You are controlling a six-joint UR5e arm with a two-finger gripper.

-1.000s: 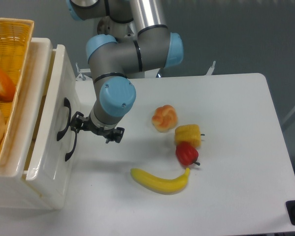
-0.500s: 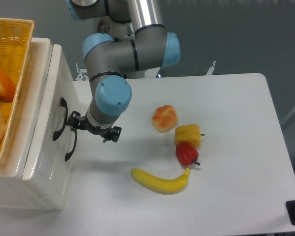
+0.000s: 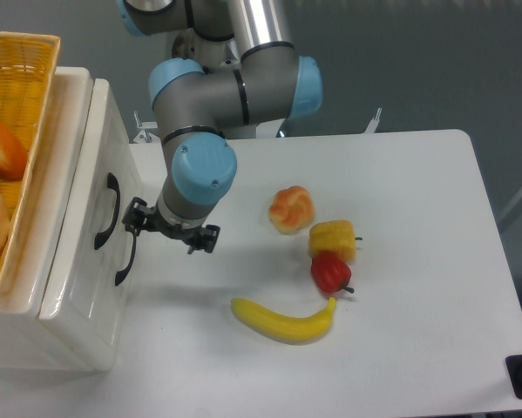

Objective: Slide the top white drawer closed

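Observation:
The top white drawer (image 3: 84, 187) stands at the left of the table, its front almost level with the cabinet face, and its curved black handle (image 3: 106, 212) faces right. The lower drawer front (image 3: 99, 300) with the same handle sits just below it. My gripper (image 3: 169, 228) hangs under the blue wrist, just right of the two handles. Its left black edge is close to the top handle. The fingertips show below the wrist, and they are wide open.
A yellow wicker basket (image 3: 21, 65) with bread-like items rests on top of the cabinet. On the table to the right lie a bun (image 3: 291, 209), a corn piece (image 3: 333, 240), a red pepper (image 3: 331, 273) and a banana (image 3: 284, 320).
The top drawer has slid left into the cabinet, closing the gap at its top. My gripper followed it left, then eased back slightly to the right.

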